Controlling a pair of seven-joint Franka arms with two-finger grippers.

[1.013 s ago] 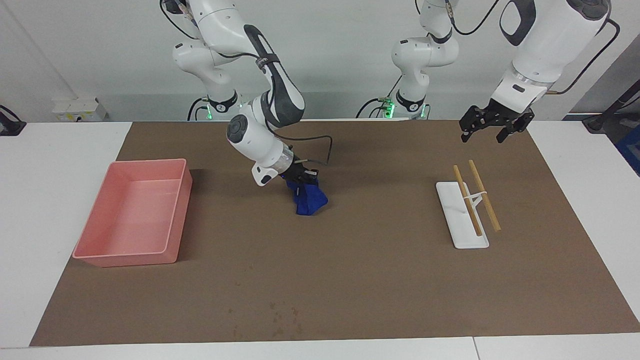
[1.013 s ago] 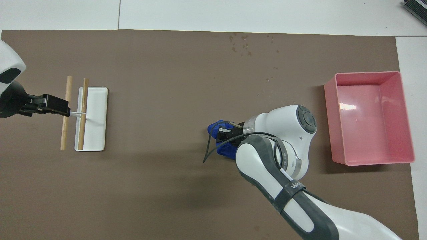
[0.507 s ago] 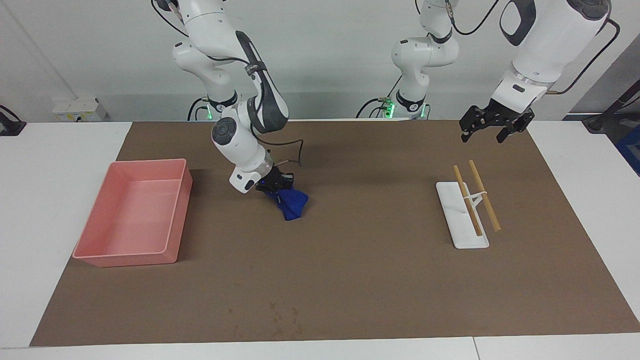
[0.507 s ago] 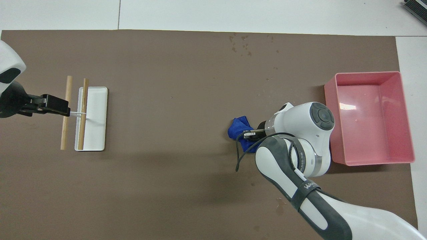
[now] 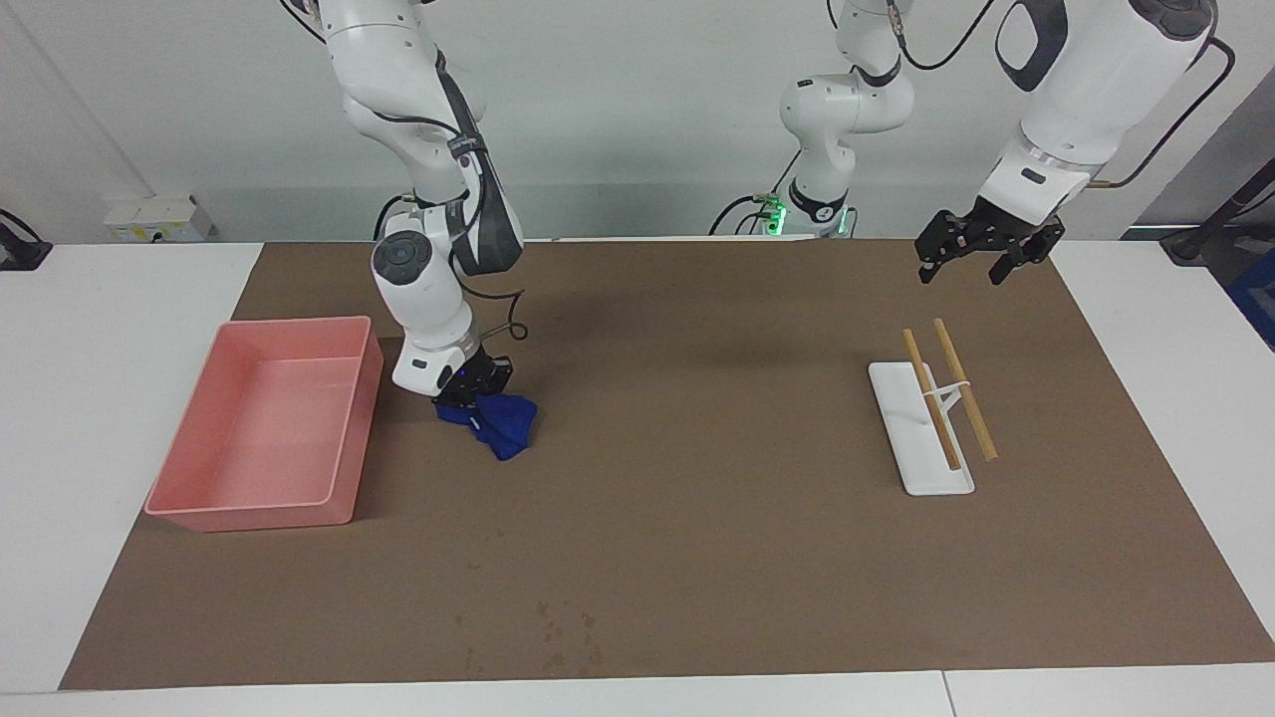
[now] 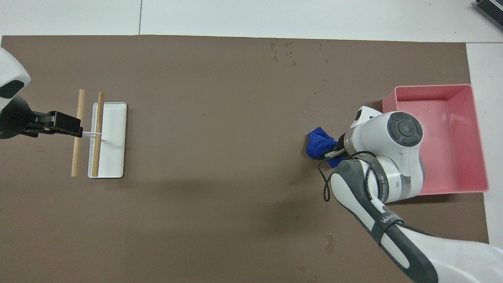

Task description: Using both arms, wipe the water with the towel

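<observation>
The right pincer (image 5: pixel 476 390) is down low at the brown mat (image 5: pixel 697 558), clamped tight on the blue towel (image 5: pixel 501 424), and the rumpled cloth trails from its tips onto the mat just beside the pink tray (image 5: pixel 261 508), toward the right arm's end of the worktop (image 5: pixel 80 329). From overhead, the towel (image 6: pixel 319 143) pokes out from under the right arm's bulky wrist, which covers the tray's (image 6: pixel 481 137) nearer corner. Over at the left arm's end, the left pincer (image 5: pixel 978 261) hangs in the air with its fingers spread wide, gripping nothing, about midway between the mat's near and far edges; this arm waits. Below it sits a white stand (image 5: pixel 916 438) carrying two wooden sticks (image 5: pixel 951 390) side by side. Small dark wet spots (image 5: pixel 563 632) speckle the mat near its edge farthest from the robots, well apart from the towel.
</observation>
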